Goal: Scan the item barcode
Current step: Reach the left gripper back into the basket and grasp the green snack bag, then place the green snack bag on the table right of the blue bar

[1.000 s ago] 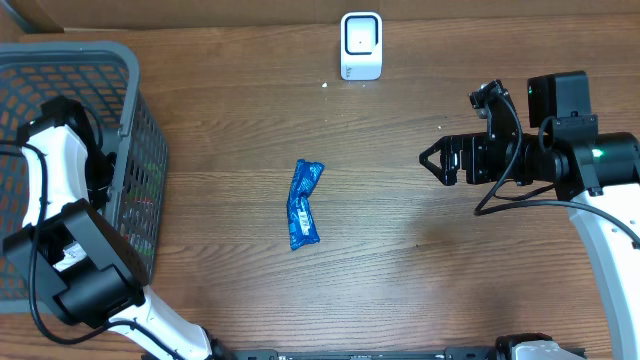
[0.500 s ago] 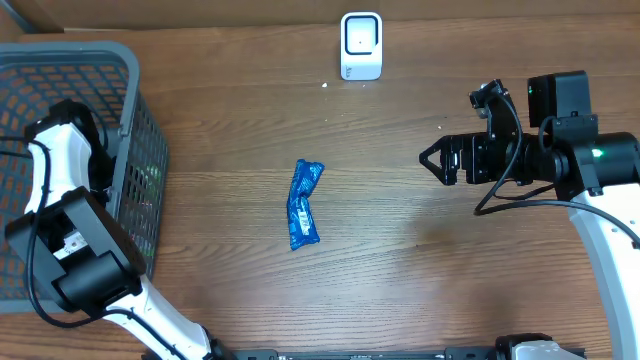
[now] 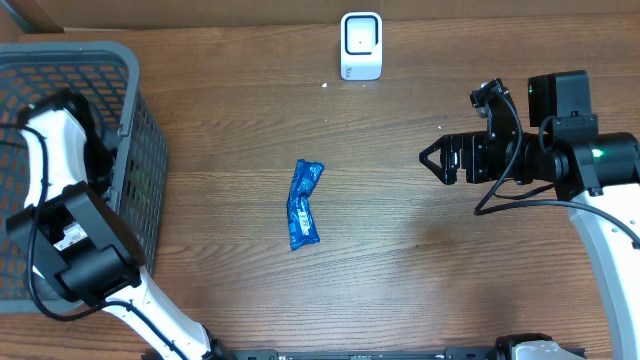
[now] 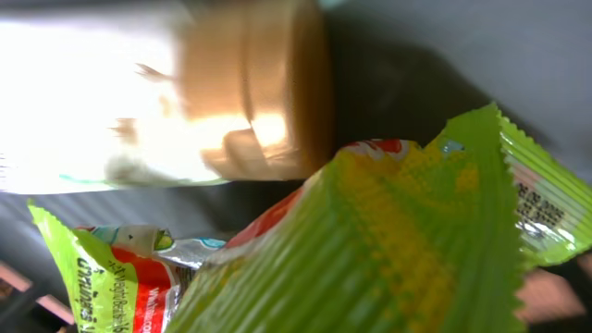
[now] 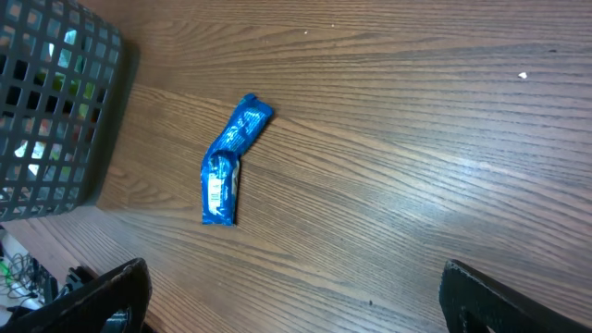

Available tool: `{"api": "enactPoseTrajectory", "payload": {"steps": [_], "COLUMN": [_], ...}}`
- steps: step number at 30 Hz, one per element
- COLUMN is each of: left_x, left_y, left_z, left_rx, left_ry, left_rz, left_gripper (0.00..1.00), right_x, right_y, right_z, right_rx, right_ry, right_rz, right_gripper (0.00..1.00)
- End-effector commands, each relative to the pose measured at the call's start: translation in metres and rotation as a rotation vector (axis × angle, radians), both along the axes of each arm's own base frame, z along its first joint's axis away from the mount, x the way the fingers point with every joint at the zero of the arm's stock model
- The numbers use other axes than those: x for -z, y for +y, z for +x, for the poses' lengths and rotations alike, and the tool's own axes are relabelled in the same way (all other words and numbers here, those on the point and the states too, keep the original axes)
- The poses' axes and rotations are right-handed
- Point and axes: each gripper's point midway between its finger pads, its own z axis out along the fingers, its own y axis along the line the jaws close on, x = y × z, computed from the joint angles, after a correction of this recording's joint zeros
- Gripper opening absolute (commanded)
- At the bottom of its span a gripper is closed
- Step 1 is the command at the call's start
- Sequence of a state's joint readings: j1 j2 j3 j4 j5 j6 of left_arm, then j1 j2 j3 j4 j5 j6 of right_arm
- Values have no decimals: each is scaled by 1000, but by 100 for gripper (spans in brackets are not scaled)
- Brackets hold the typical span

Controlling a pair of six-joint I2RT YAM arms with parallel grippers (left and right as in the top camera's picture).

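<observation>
A green and yellow snack packet (image 4: 398,231) with red print fills the left wrist view, pressed right up against the camera. It covers my left gripper's fingers, which are shut on its crimped edge. From overhead, my left arm (image 3: 48,150) reaches down into the grey mesh basket (image 3: 130,60) at the left. The white barcode scanner (image 3: 361,45) stands at the back centre. My right gripper (image 3: 432,160) hovers open at the right, nothing between its fingers (image 5: 102,296).
A blue wrapped packet (image 3: 303,204) lies mid-table, also seen ahead of the right gripper (image 5: 231,162). The basket (image 5: 55,102) holds more items, among them a brown-capped pale container (image 4: 250,92) behind the green packet. A cardboard edge (image 3: 30,12) sits at the back left.
My left gripper closed from wide open to shut inside the basket, and the left arm shifted slightly toward the back. The right arm and blue packet stayed put.
</observation>
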State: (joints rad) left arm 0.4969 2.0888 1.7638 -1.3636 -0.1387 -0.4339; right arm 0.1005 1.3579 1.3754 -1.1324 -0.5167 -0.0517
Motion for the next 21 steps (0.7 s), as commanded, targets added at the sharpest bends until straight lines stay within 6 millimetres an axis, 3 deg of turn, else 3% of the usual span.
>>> {"api": "enactPoseTrajectory", "payload": {"steps": [1, 7, 12, 16, 20, 21], "left_x": [-86, -188, -238, -289, -327, -336], "left_y": [16, 16, -11, -60, -119, -151], "left_z": [29, 31, 21, 22, 12, 10], "left_rx": [6, 8, 46, 232, 401, 502], "left_ry": [-227, -465, -629, -831, -958, -991], "left_rz": [122, 253, 235, 191, 175, 147], "left_gripper": [4, 4, 4, 4, 4, 4], "right_x": [-9, -9, -9, -10, -10, -10], "right_y": [2, 2, 2, 2, 2, 2], "right_z": [2, 2, 3, 4, 4, 4], "right_rx": [-3, -4, -4, -3, -3, -3], "right_ry": [-30, -30, -34, -38, -37, -37], "right_rz": [4, 5, 5, 6, 6, 6], "right_gripper": [100, 100, 100, 100, 100, 100]}}
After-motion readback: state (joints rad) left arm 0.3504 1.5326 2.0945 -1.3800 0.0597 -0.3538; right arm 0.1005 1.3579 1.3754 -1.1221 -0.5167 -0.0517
